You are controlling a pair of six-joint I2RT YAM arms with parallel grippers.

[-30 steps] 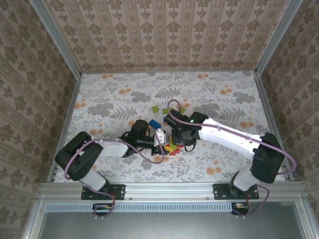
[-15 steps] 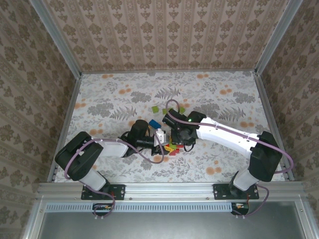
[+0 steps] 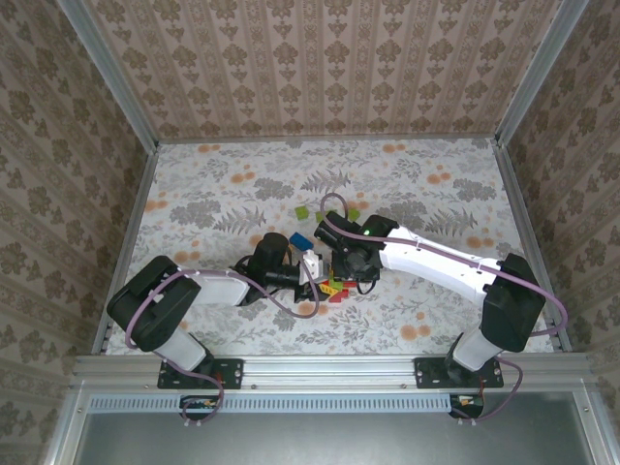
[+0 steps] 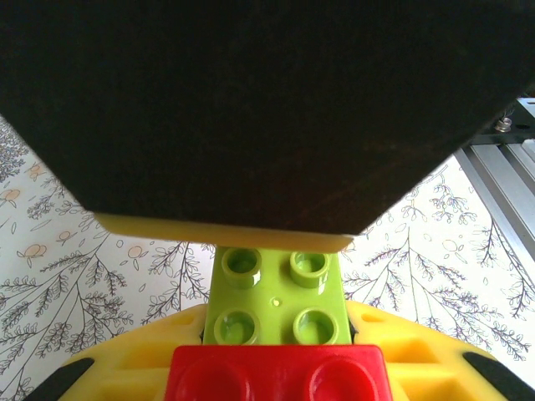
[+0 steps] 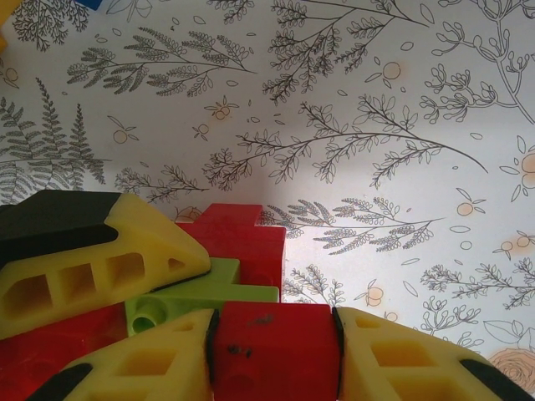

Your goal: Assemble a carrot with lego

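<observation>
Matte floral tabletop (image 3: 223, 194). Left gripper (image 4: 276, 330) lying low, ribbed yellow fingers (image 4: 125, 368) pinching glossy square studded green brick (image 4: 276, 292). Right gripper (image 5: 272, 355) angling down just beside green brick, clamping smooth red brick (image 5: 272, 334).

Both arms reach inward and low, with the left gripper (image 3: 325, 283) and right gripper (image 5: 272, 351) almost meeting. Left jaws are clamped on a green brick (image 4: 280, 296); right fingers (image 5: 401, 359) press a red brick (image 5: 272, 334) on both sides.
</observation>
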